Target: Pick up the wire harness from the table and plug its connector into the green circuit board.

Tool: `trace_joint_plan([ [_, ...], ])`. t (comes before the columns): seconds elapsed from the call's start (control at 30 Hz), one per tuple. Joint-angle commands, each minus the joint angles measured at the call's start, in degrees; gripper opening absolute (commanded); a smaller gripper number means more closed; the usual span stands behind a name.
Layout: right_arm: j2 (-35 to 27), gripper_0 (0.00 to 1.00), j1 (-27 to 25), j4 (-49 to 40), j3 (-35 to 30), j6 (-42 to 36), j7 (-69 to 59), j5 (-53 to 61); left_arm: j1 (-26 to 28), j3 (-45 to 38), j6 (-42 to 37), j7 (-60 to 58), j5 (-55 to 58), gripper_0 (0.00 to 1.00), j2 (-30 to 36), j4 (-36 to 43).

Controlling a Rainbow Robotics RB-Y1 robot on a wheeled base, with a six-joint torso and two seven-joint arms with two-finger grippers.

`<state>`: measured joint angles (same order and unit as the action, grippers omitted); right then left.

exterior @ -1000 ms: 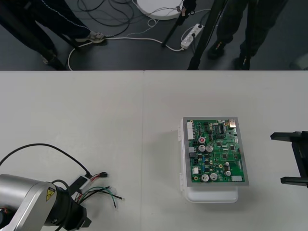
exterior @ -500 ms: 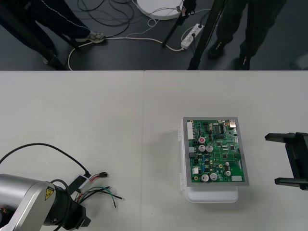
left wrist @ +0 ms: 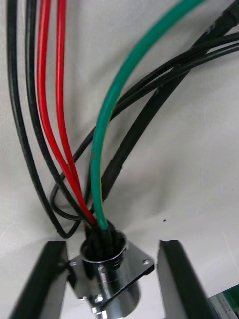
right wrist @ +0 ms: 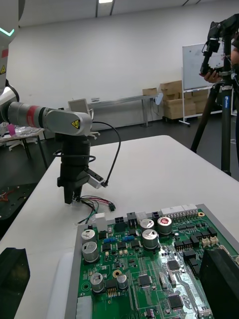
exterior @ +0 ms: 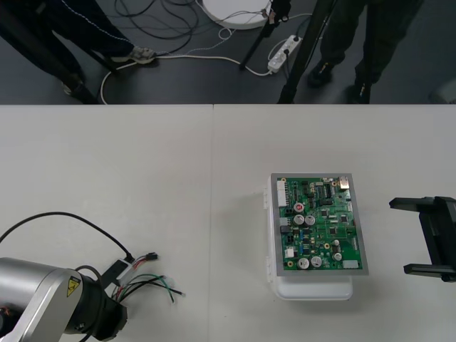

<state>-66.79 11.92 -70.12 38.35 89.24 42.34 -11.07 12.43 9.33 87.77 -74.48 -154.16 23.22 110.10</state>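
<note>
The wire harness (exterior: 146, 283) lies on the table at the near left, its red, black and green wires (left wrist: 99, 149) fanning out and its small black plug (exterior: 152, 257) resting on the table. My left gripper (exterior: 116, 318) stands over the harness's near end. In the left wrist view its fingers (left wrist: 47, 279) press in on both sides of the round metal socket (left wrist: 112, 271). The green circuit board (exterior: 320, 224) sits on its white base (exterior: 313, 288) right of centre. My right gripper (exterior: 427, 239) waits open just right of the board.
The left arm's black cable (exterior: 64, 217) loops over the table at the near left. In the right wrist view the left gripper (right wrist: 73, 192) stands upright beyond the board (right wrist: 149, 269), with the harness (right wrist: 94, 202) at its foot.
My left gripper's fingers have come in onto the socket. The right gripper has edged left toward the board. The harness has barely shifted.
</note>
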Motion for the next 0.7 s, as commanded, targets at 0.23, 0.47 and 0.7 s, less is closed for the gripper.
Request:
trace_joint_plan([
  [0.23, 0.5, 1.00, 0.9, -0.1, -0.3, 0.4, 2.7, -1.3, -0.7, -1.4, -0.7, -0.5, -0.3, 0.00, -1.0, 0.3],
  [0.47, 0.4, 1.00, 0.9, 0.0, -0.4, 0.4, 2.7, -1.3, -0.9, -1.4, -0.7, -0.4, -0.3, 0.00, -0.9, 0.3],
  [0.7, 0.4, 1.00, 0.9, 0.2, -0.3, 0.4, 2.8, -1.4, -1.7, -2.6, -0.7, 1.4, 0.0, 0.00, -1.0, 0.4],
])
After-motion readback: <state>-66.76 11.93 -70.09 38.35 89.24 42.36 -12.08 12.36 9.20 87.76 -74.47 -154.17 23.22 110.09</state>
